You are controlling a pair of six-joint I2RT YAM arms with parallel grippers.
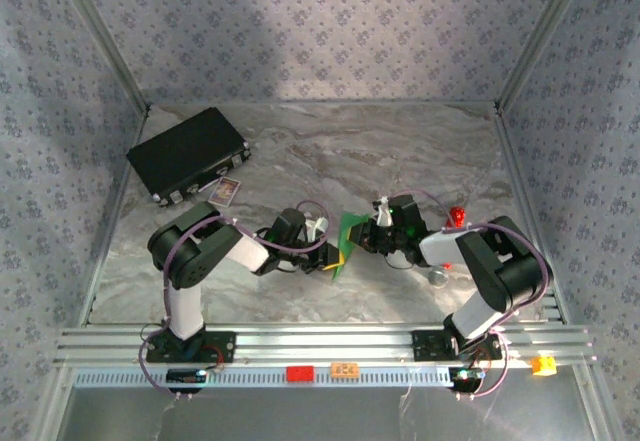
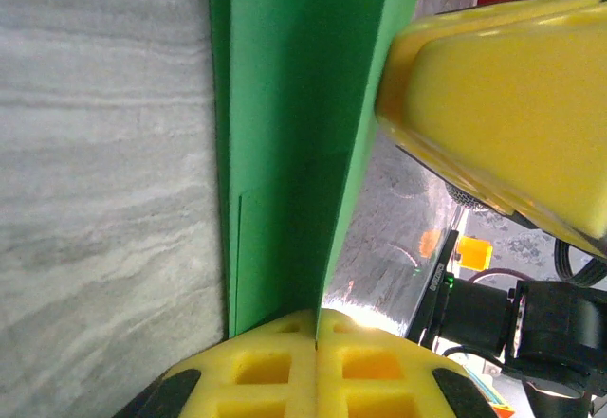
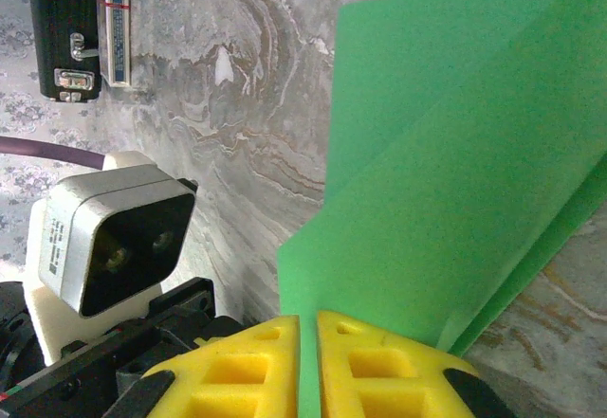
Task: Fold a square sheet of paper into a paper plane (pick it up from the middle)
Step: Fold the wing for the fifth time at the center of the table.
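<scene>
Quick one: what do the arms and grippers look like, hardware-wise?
The left arm and right arm: black joints, white links, looping purple cables. The left gripper and right gripper: yellow fingers with square moulded recesses. White-housed camera on the left wrist.

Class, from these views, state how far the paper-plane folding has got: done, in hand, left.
Done: the green sheet is creased into layers. In hand: the left gripper and right gripper both pinch it. Left: further folds; no narrow pointed dart shows yet.
</scene>
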